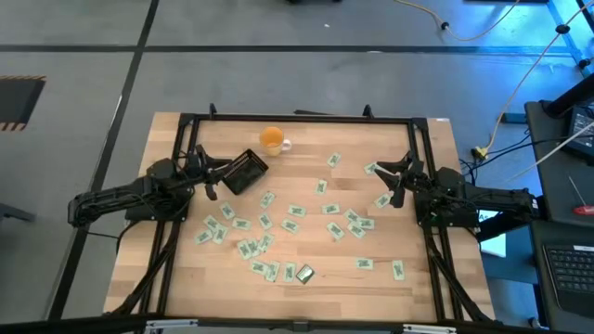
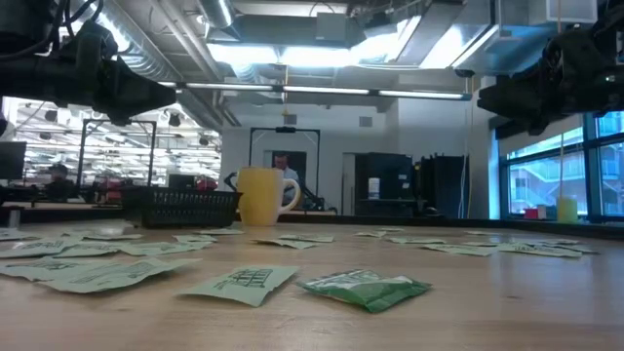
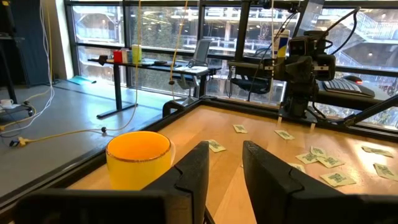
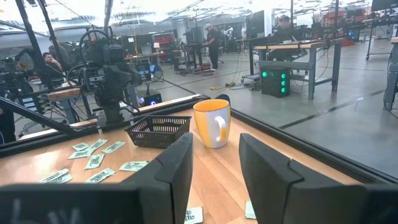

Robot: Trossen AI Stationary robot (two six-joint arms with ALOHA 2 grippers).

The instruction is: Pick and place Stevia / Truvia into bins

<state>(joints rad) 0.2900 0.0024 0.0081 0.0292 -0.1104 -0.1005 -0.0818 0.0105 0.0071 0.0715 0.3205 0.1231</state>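
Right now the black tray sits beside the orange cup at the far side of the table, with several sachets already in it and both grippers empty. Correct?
Not quite. The black tray does sit beside the orange cup, and the left gripper and right gripper are both open and empty. But the tray holds no sachets: the right wrist view shows none inside. The sachets all lie loose on the table.

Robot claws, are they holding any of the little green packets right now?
No. The left gripper and the right gripper are both open and empty. The packets all lie on the table.
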